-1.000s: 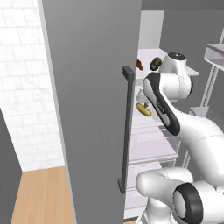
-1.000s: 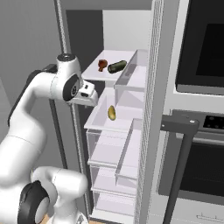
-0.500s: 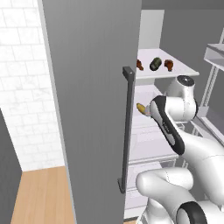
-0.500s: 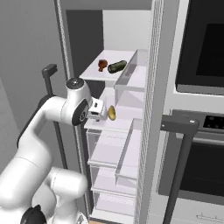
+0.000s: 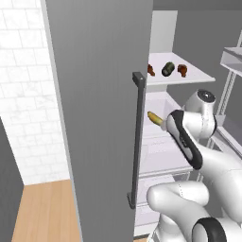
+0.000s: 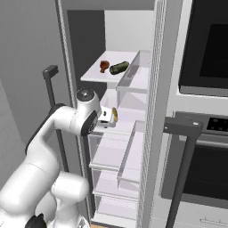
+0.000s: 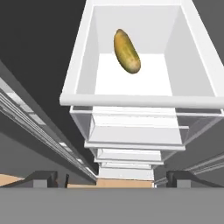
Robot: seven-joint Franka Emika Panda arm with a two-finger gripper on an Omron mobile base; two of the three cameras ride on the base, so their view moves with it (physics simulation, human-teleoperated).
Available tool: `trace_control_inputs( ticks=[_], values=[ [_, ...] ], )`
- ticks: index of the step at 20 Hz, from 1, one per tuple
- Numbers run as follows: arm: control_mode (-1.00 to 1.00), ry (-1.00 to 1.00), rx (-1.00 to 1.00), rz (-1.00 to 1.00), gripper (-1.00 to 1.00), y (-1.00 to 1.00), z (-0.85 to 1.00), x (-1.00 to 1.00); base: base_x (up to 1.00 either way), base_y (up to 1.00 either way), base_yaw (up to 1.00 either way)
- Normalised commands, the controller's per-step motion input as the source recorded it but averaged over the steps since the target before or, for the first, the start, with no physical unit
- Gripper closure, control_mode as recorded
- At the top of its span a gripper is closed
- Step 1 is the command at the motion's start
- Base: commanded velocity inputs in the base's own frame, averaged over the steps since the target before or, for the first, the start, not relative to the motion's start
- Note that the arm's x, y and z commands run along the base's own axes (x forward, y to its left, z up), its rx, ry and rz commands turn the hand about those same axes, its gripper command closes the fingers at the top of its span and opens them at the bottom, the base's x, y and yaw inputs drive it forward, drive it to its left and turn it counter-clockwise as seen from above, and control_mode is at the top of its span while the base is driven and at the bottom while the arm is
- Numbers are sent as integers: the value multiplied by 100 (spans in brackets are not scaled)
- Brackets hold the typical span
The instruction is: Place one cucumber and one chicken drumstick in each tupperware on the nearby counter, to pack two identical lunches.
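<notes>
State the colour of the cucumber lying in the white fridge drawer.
Yellowish green, browner along one side; the cucumber shows best in the hand view.

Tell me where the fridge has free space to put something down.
The white drawer floor is bare around the yellow-green cucumber. The white top shelf is crowded mid-way by the dark green cucumber and brown drumstick; its front is free.

White tiled wall left, pale wood floor, open grey fridge door, built-in oven.

The open grey fridge door carries a dark handle; beside the fridge stands an oven.
</notes>
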Motion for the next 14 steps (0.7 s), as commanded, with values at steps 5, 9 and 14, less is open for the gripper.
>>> trace_control_inputs(
  ticks=[5, 9, 14],
  values=[
    [-100, 0, -2, 25, -100, -13, -22, 68, 0, 0, 0],
    [-100, 4, -3, 16, -100, -1, -17, 74, 0, 0, 0],
    [-100, 1, 0, 4, -100, -7, -6, 62, 0, 0, 0]
  ],
)
